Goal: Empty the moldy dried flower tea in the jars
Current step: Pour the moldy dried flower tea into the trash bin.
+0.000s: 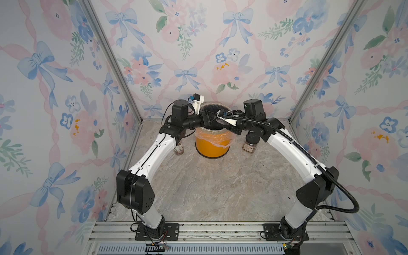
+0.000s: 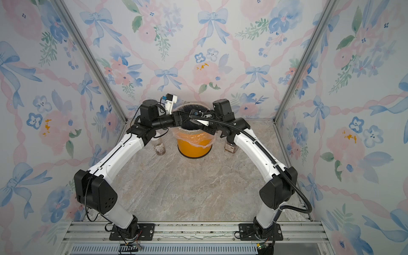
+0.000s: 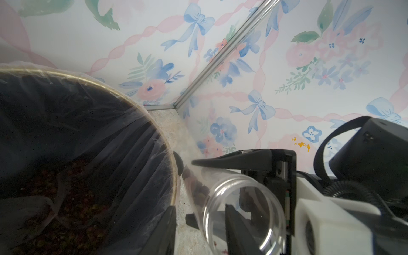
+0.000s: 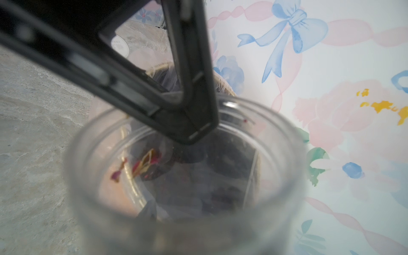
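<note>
**A:** What do we see around the orange bin?

**B:** It stands on the marble table. A tall slim jar is just beside it on the left arm's side, half covered by the left arm. A squarish jar with black lid is just beside it on the other side, under the right arm. Both jars hold brown bits. In both top views the two wrists meet above the bin and cover most of its mouth.

**A:** And the claws?

**B:** The right gripper clamps the round clear jar, which has no lid, with one finger on each side of its body. The left gripper has its jaws apart. One finger is outside the jar, and the other finger lies across the jar's mouth. We cannot tell whether it touches the glass.

**A:** How does this jar lie?

**B:** It is in the air above the bin, near the rim. It is held tilted, with the mouth facing up. From above we cannot make it out.

**A:** And the tea?

**B:** Most of the moldy dried flower tea lies at the bottom of the bin, on the clear liner. A few red bits are inside the held jar, but the right wrist view is blurred.
</note>
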Motion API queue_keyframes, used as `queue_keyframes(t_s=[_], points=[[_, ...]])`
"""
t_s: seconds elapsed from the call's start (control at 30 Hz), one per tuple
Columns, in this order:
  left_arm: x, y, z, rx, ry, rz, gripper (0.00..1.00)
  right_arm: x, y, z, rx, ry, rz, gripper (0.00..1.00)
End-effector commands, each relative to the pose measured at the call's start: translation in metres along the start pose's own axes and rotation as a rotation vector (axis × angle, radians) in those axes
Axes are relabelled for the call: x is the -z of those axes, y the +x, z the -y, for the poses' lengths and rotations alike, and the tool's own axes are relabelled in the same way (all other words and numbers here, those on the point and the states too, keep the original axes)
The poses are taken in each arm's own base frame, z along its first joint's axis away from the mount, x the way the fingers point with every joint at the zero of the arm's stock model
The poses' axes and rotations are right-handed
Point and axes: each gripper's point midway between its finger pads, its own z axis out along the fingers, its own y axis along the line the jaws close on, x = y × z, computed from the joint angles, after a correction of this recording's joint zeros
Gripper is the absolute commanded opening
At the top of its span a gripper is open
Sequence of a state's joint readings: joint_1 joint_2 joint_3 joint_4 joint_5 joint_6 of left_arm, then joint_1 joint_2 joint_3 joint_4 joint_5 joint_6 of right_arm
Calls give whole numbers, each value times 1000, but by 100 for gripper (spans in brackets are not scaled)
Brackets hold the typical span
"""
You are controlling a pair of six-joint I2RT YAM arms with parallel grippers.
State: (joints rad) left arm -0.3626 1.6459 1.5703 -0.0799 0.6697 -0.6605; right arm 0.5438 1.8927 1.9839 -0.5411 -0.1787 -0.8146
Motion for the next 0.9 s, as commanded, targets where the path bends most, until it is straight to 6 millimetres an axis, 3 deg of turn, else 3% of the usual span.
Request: queue_keyframes(t_s=[0.0, 0.27, 0.47, 0.67, 0.87], points=[[-8, 9, -8, -9, -30, -41, 35, 0, -10, -7, 22, -3, 22, 55], [-10, 13, -8, -17, -38, -57, 21, -3, -13, -12, 37, -7, 16, 56], [-11, 15, -10, -13, -42, -62, 0, -4, -14, -14, 40, -7, 17, 58], [-11, 12, -11, -19, -60, -46, 0, -4, -16, -14, 32, 4, 25, 61], [-4, -3, -9, -32, -103, 11, 0, -6, -16, -10, 0, 25, 42, 71]])
